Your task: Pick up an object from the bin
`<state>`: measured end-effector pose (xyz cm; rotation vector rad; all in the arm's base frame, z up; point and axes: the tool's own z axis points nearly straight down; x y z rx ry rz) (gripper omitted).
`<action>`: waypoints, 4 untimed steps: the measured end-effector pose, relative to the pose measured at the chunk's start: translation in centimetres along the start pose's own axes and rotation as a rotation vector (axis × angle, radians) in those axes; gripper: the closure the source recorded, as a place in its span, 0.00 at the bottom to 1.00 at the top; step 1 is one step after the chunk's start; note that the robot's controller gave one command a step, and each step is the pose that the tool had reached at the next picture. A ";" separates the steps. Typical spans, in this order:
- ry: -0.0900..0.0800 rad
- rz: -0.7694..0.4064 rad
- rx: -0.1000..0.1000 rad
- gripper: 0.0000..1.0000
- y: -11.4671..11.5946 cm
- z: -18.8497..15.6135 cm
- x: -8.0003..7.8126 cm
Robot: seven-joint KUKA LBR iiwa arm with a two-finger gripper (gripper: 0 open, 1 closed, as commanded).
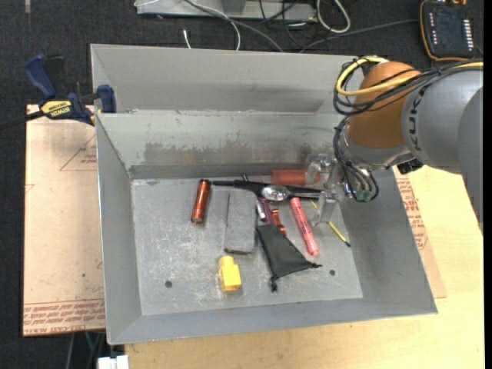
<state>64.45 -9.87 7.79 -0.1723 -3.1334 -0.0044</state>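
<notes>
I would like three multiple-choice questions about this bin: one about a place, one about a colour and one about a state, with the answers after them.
1. Where over the bin is the gripper?
A. its left half
B. its right half, by the pink pen
C. its front wall

2. What colour is the small block nearest the front wall?
A. yellow
B. blue
C. white

3. How is the grey bar placed?
A. lying flat on the floor
B. standing on end
C. lifted in the air

Answers: B, it is beside the pen at the right; A, the block is plainly yellow; A, its long face rests on the floor.
</notes>
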 end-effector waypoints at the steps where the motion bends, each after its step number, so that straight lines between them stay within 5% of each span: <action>1: -0.007 0.223 0.003 0.00 1.4 0.7 -0.9; 2: -0.004 0.012 0.000 1.00 0.1 0.0 -0.1; 3: -0.004 0.012 0.000 1.00 0.1 0.0 -0.1; 4: 0.002 0.012 -0.001 1.00 0.1 -4.4 0.1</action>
